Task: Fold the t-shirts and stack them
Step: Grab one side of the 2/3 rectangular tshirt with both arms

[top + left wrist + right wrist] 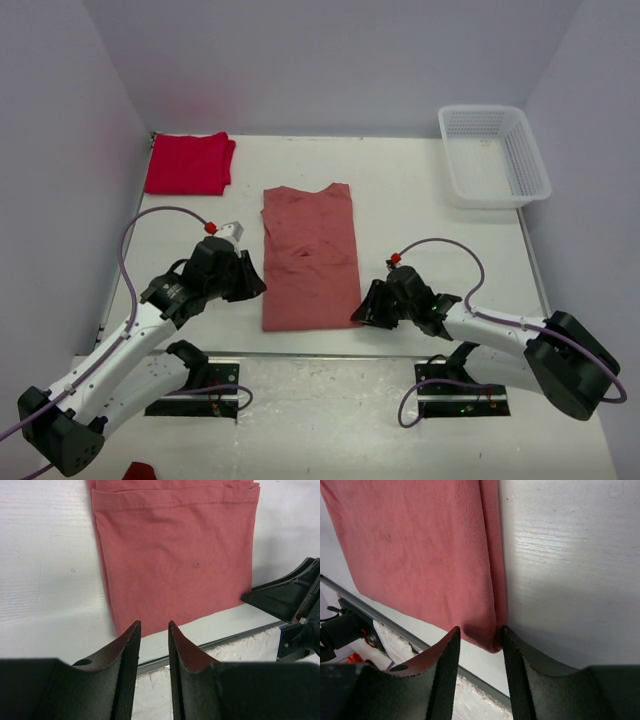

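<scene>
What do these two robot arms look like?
The left arm and right arm are white tubes with chunky black joints. A purple cable loops over each, ending in a red plug. The left gripper and right gripper are black, with two rough tapered fingers.

White mesh basket point(490, 160) (far right corner), white table point(420, 200) beneath it
</scene>
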`<state>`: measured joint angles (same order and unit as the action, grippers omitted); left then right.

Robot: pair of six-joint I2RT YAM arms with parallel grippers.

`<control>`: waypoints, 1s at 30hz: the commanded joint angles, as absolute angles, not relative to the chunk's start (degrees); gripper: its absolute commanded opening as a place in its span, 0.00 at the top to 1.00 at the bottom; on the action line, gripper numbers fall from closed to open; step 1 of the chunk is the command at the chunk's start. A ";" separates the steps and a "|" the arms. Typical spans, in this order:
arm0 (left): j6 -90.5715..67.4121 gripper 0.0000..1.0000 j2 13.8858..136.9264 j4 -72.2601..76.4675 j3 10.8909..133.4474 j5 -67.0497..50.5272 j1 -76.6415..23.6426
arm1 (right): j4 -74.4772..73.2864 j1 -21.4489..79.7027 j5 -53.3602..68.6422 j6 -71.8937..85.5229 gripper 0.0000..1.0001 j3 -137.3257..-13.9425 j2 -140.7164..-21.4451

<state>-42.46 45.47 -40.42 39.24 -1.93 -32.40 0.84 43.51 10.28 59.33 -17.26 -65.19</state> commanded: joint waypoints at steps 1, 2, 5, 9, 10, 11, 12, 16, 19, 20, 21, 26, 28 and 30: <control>-41.92 0.70 45.00 -41.04 41.48 -2.02 -32.70 | -2.64 44.03 8.88 59.59 0.60 -14.59 -67.32; -41.92 0.70 45.00 -41.13 41.48 -1.85 -32.70 | -2.55 44.03 8.88 59.68 0.61 -14.59 -67.32; -41.84 0.70 44.91 -41.66 41.40 -1.84 -32.70 | -2.46 44.12 8.61 59.94 0.73 -14.33 -67.06; -41.84 0.70 44.91 -41.92 41.48 -2.11 -32.70 | -2.90 44.12 8.70 59.85 0.95 -14.50 -67.67; -41.84 0.70 45.00 -42.01 41.48 -2.20 -32.61 | -2.81 44.30 8.70 59.85 0.97 -14.59 -67.76; -41.75 0.70 45.17 -42.19 41.66 -2.46 -32.69 | -3.07 44.30 8.61 59.77 1.00 -14.76 -68.02; -41.84 0.70 45.44 -42.62 41.66 -2.37 -32.61 | -3.16 44.38 8.44 59.77 1.00 -14.85 -68.11; -42.45 0.69 48.77 -50.59 44.20 2.61 -32.69 | -3.87 44.47 8.44 59.24 1.00 -15.56 -68.20; -43.24 0.66 51.42 -53.78 44.13 3.43 -32.69 | -4.39 44.56 8.52 58.89 1.00 -16.34 -68.12; -43.68 0.60 50.98 -53.70 43.60 3.08 -32.78 | -4.83 44.65 8.44 58.71 1.00 -16.61 -68.12; -44.46 0.49 49.50 -53.44 42.11 2.47 -32.70 | -4.92 44.65 8.44 58.54 1.00 -17.05 -68.12; -47.02 0.37 46.59 -52.30 37.89 -1.30 -32.78 | -4.92 44.74 8.35 58.36 1.00 -16.79 -67.50; -47.98 0.31 45.62 -49.67 35.25 -4.90 -32.70 | -4.75 44.82 8.44 58.27 1.00 -16.26 -67.41; -48.86 0.32 45.00 -48.26 32.36 -6.58 -32.70 | -4.57 44.82 8.61 58.27 1.00 -16.00 -67.41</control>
